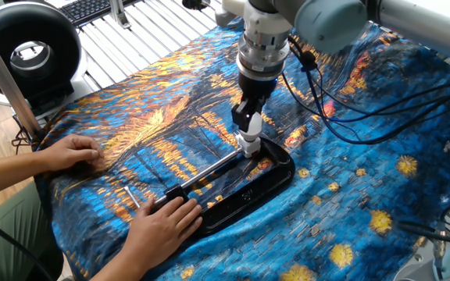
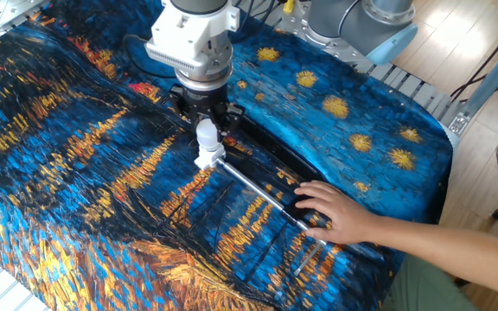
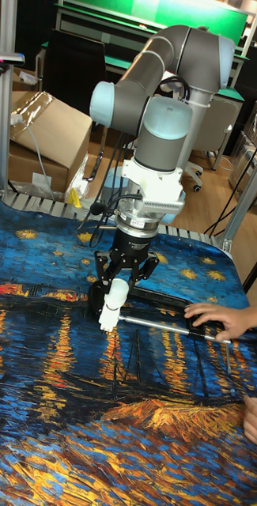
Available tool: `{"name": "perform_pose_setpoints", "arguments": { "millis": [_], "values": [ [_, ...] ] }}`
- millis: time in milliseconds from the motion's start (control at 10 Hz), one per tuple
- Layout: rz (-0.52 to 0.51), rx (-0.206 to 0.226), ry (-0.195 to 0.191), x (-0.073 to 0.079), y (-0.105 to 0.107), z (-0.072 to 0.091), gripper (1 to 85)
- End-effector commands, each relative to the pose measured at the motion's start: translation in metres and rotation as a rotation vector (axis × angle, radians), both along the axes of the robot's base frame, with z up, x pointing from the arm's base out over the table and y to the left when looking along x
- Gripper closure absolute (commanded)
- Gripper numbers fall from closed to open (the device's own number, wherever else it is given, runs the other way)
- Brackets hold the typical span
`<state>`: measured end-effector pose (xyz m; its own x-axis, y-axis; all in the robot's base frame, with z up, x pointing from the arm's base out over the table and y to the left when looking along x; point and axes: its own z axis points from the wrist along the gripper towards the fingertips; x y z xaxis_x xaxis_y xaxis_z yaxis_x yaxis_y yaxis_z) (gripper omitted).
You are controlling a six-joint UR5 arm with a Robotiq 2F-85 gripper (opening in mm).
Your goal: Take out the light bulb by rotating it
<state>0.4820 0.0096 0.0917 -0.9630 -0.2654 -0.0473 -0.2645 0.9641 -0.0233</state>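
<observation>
While unlabelled, light bulb (image 2: 206, 133) sits clamped in claw (image 2: 207, 128).

We see a wooden floor (image 2: 482, 52), a cardboard box (image 3: 45, 130) far left behind the table, a green wall panel (image 3: 175, 12) at the far end, and a keyboard (image 1: 88, 9).

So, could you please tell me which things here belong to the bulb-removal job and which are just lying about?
Part of the job:
- small white frosted light bulb, clamped in the gripper
- short white socket under it
- black clamp with metal rod
- person's hand pressing the clamp down

Just lying about:
- black ring-shaped device
- cardboard box
- black keyboard
</observation>
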Motion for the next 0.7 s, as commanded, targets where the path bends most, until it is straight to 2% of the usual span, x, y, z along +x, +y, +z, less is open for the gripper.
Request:
{"name": "perform_pose_setpoints", "arguments": {
  "millis": [0,600],
  "values": [
    [-0.009,-0.004,-0.007,0.0019,0.0026,-0.0014,52.0],
    [0.002,-0.003,-0.008,0.0034,0.0026,-0.0006,52.0]
  ]
}}
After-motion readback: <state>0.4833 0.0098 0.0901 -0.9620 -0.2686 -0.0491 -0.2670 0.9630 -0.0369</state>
